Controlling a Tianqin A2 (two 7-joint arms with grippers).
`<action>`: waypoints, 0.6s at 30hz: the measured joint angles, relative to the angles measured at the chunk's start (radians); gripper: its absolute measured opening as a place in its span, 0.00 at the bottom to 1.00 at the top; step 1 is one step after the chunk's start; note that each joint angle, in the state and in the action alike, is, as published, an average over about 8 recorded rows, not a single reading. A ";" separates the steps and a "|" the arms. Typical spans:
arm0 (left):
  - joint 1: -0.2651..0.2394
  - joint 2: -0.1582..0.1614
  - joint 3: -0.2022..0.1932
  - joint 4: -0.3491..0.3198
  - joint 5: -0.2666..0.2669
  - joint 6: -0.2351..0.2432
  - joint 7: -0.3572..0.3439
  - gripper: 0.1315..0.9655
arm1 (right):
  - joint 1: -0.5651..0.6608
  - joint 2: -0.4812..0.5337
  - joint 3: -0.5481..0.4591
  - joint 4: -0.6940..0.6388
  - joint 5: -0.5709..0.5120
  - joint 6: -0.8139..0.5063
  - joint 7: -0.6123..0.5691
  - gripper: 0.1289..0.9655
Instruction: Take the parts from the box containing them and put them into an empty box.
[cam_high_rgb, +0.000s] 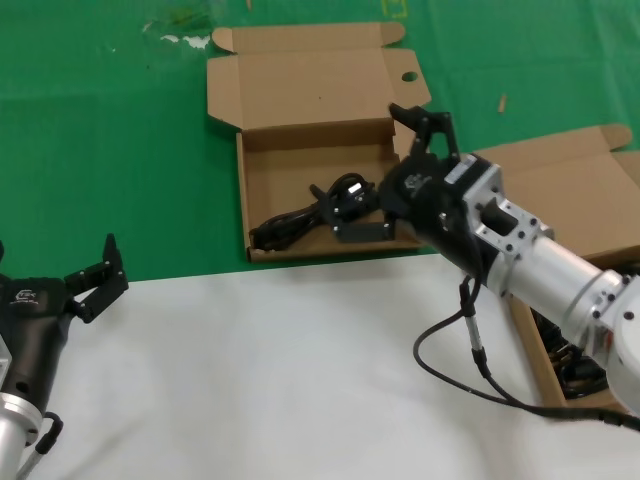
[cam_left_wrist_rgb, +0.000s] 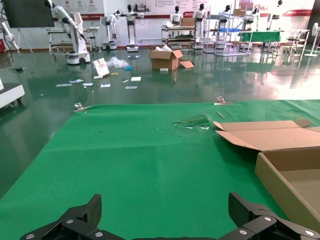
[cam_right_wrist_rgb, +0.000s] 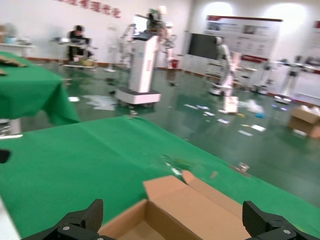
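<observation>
The table (cam_high_rgb: 120, 110) is covered in green cloth at the far side and white sheet at the near side; beyond it the wrist views show a glossy hall floor with parked robots and an open carton (cam_left_wrist_rgb: 167, 58). A small scrap of clear film (cam_high_rgb: 178, 30) lies on the cloth near the far edge.

The holed box (cam_high_rgb: 300, 150) lies open on the green cloth, lid folded back, a round hole in its lid tab. One black power cord (cam_high_rgb: 315, 215) rests inside it toward the near wall, loosely looped, plug uppermost. The second box (cam_high_rgb: 575, 190) sits at the right, largely hidden by the right arm; dark cords (cam_high_rgb: 565, 365) show in its near portion, though the detail there is unclear.

The right end effector (cam_high_rgb: 385, 165) reaches over the holed box, forearm angled across the table corner, fingers spread wide apart and holding nothing, directly above the cord. The left end effector (cam_high_rgb: 95, 275) idles at the near left over the edge of the white sheet, fingers apart.
</observation>
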 joint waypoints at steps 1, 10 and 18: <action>0.000 0.000 0.000 0.000 0.000 0.000 0.000 0.83 | -0.012 -0.002 0.007 0.004 0.006 0.014 -0.001 1.00; 0.000 0.000 0.000 0.000 0.000 0.000 0.000 0.95 | -0.121 -0.023 0.071 0.038 0.064 0.139 -0.008 1.00; 0.000 0.000 0.000 0.000 0.000 0.000 0.000 1.00 | -0.218 -0.041 0.128 0.068 0.115 0.250 -0.014 1.00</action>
